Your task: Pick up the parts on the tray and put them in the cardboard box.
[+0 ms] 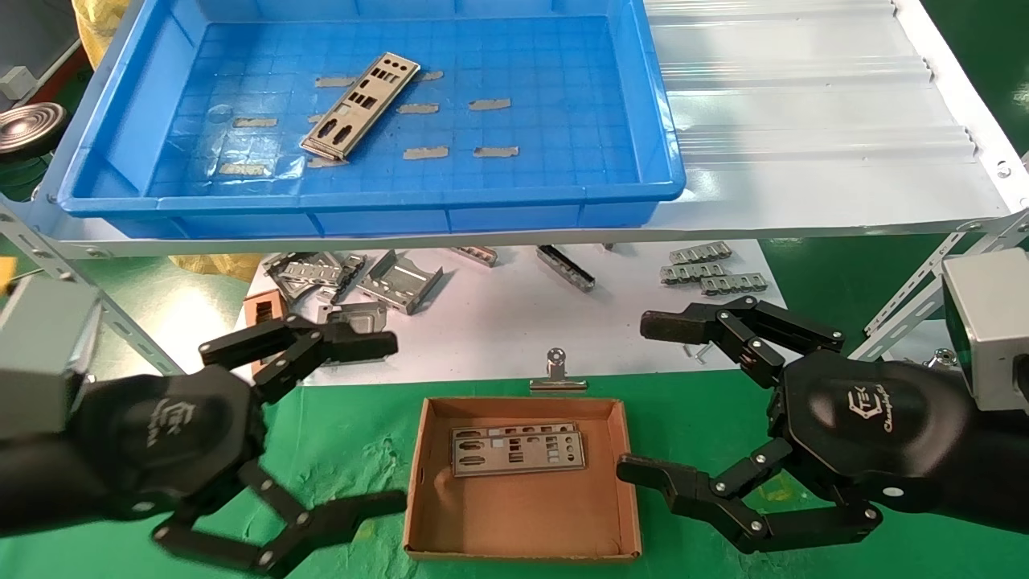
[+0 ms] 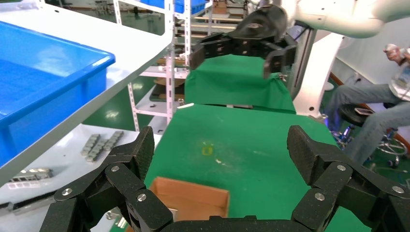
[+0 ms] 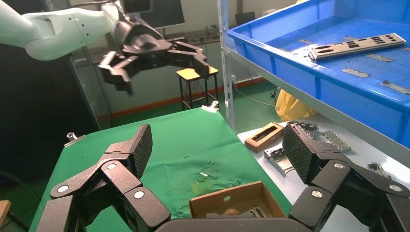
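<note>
One silver plate, a part [image 1: 361,105], lies slanted on the floor of the blue tray [image 1: 120,104] on the upper shelf; it also shows in the right wrist view as the part [image 3: 358,45] in the tray [image 3: 300,72]. Two more stacked plates [image 1: 518,449] lie in the cardboard box [image 1: 522,531] on the green mat. My left gripper [image 1: 394,425] hovers open just left of the box, empty. My right gripper [image 1: 639,396] hovers open just right of the box, empty. The box corner [image 2: 191,198] shows below the left jaws, and the box [image 3: 237,203] below the right jaws.
Bent grey brackets [image 1: 354,277] and ridged strips [image 1: 707,269] lie on the white lower shelf under the tray. A small narrow brown box [image 1: 261,310] sits behind my left fingers. A metal clip [image 1: 556,374] lies at the box's far edge. Shelf struts [image 1: 916,310] slant on both sides.
</note>
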You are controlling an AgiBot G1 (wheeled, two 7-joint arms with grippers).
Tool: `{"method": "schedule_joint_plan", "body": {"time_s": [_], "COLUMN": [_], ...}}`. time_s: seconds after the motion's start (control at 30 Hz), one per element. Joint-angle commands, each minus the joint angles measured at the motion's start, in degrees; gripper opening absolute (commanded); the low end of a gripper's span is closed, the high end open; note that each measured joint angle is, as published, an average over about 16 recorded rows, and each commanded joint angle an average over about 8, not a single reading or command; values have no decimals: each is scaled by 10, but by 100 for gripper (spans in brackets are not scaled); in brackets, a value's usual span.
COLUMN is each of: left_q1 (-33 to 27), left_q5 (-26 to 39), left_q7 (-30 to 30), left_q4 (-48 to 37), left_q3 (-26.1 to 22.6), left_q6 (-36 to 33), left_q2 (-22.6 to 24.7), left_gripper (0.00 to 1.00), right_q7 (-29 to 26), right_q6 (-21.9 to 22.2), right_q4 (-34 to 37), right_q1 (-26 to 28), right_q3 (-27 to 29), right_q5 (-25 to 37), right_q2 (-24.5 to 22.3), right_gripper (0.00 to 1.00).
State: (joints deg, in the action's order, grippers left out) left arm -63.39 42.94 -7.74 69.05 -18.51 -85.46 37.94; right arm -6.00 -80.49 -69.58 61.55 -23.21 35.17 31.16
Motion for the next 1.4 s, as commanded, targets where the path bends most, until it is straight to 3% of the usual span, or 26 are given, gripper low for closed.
{"method": "schedule_joint_plan", "body": {"time_s": [0.03, 0.33, 1.4], "left_q1": [7, 25, 18], "left_q5": [-4, -15, -11], "left_q7": [-12, -37, -30], "left_q4": [18, 61, 45], "left_q3": [10, 34, 25], "left_q6": [-1, -4, -2], "left_q2": [-11, -39, -29], "left_gripper": [100, 100, 100], "right_q7": [0, 0, 0], "right_q6": [0, 0, 0], "right_q4": [0, 0, 0], "right_q1": [0, 0, 0], "right_q3": [0, 0, 0], "right_q5": [0, 0, 0], "right_q2": [0, 0, 0], "right_gripper": [100, 100, 100]}}
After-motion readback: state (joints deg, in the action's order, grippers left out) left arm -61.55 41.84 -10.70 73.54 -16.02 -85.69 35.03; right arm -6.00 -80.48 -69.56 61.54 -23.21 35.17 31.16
